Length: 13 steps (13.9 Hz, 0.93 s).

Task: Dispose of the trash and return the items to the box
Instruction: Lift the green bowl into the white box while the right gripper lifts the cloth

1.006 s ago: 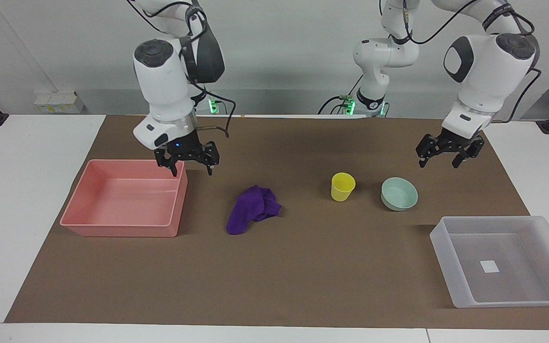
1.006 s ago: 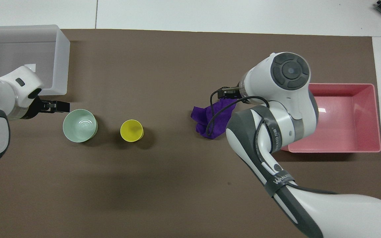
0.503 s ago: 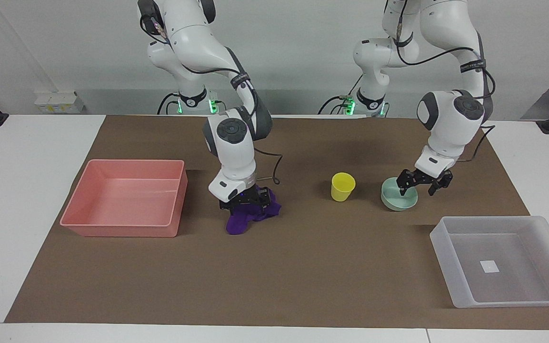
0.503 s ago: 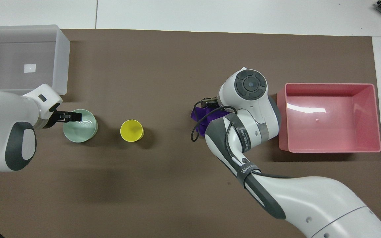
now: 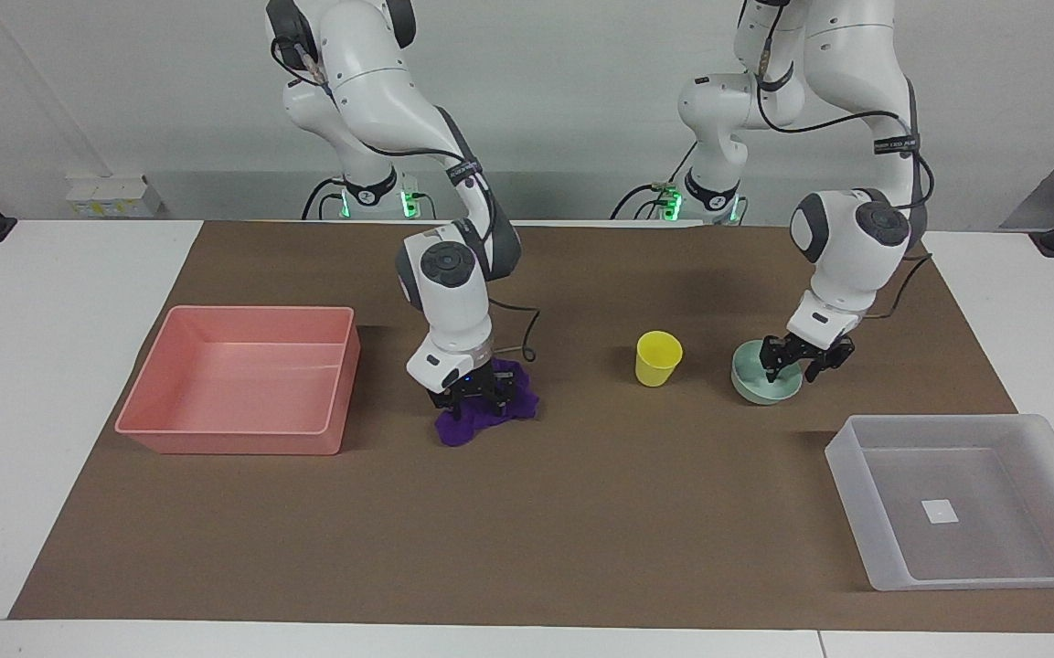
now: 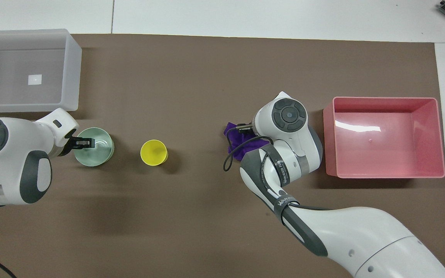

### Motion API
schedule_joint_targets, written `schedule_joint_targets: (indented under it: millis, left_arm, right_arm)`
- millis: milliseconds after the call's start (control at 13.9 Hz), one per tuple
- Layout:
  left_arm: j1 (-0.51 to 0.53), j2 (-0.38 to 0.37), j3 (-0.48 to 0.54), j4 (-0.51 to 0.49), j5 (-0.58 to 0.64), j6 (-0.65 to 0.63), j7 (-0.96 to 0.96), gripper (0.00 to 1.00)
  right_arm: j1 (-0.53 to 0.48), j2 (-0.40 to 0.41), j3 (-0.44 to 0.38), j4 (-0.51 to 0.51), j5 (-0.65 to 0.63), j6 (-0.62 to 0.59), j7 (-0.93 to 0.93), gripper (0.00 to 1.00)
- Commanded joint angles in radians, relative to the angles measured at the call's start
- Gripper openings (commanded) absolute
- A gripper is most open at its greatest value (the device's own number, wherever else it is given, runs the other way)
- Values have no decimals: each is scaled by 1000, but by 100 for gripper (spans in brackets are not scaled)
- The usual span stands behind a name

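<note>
The purple cloth (image 5: 459, 429) lies on the brown mat beside the pink tray; it also shows in the overhead view (image 6: 232, 133). My right gripper (image 5: 476, 398) is down on the cloth and closing on it; in the overhead view its wrist hides it. The mint-green bowl (image 5: 753, 386) sits toward the left arm's end (image 6: 99, 150). My left gripper (image 5: 796, 366) is down at the bowl's rim, on the side toward the left arm's end (image 6: 82, 143). The yellow cup (image 5: 657, 357) (image 6: 154, 152) stands upright between cloth and bowl. The clear box (image 5: 848, 459) holds nothing (image 6: 72, 69).
The pink tray (image 5: 234, 440) stands at the right arm's end of the mat (image 6: 384, 173), with nothing in it. The clear box lies farther from the robots than the bowl. Bare brown mat spreads between the cup, the cloth and the table's front edge.
Both arms came down from above the table. The right gripper moved down onto the cloth and bunched it. The left gripper dropped to the bowl's rim.
</note>
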Motion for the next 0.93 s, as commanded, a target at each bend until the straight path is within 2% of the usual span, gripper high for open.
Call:
schedule_joint_targets:
  millis: [0,215,359,503,646,862]
  left_arm:
    - [23,3,-6,2,10,22,14,0]
    - [32,-31,-6,37,10,-14,14,0]
    - [34,-55,-6,102,10,-112,24,0]
    - [53,-57,-6,207,10,-227,72,0]
    - [81,-28,-6,335,10,-303,114,0]
    - [125,61,-6,488,11,-332,120,0]
  right_arm:
    - [-2,-33,12,-41,25,8,40,0]
    - [-2,-45,12,-27,26,-26,44,0]
    - [-13,-97,12,-21,28,-84,42,0]
    - [-27,-154,10,15,29,-173,42,0]
    - [-57,-184,7,73,51,-243,42,0]
    - [-97,-221,6,168,60,-372,42,0]
